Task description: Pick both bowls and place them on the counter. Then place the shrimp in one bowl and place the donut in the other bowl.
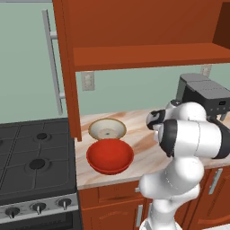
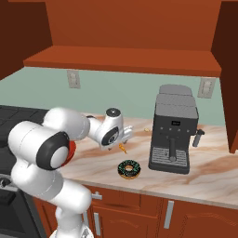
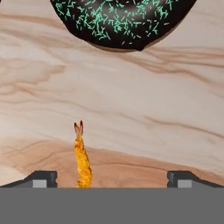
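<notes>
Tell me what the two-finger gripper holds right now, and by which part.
Nothing is held. The gripper is open, its fingertips wide apart above the tiny curved orange shrimp, which lies on the marbled counter.

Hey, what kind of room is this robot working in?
A rendered home kitchen, by the look of it: a black gas stove, a marbled stone counter over reddish wooden cabinets, and a coffee machine standing on the counter.

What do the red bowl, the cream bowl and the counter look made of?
Red bowl: glossy, uniform colour with a soft sheen; glazed ceramic or plastic, can't tell which.
Cream bowl: matte beige with a tan rim, probably stoneware.
Counter: polished stone, judging by the beige-brown marbled veining, though laminate is possible.
</notes>
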